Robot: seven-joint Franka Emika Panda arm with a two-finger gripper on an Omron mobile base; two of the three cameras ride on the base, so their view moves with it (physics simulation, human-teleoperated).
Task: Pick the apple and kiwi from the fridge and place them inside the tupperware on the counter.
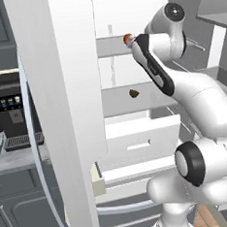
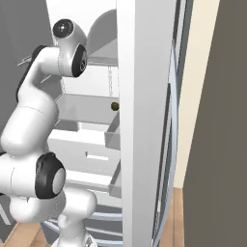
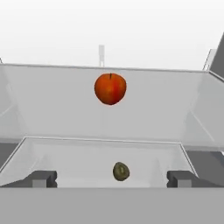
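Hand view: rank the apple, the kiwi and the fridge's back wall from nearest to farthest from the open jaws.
1. The apple, higher in view, on the upper shelf.
2. The kiwi, low and centred between the finger tips of the gripper, on the lower shelf.
3. The fridge's white back wall, behind the apple.

The kiwi (image 2: 115,106) sat on a grey shelf inside the fridge (image 2: 140,120), just left of its open white door, above the white drawer (image 2: 87,154).
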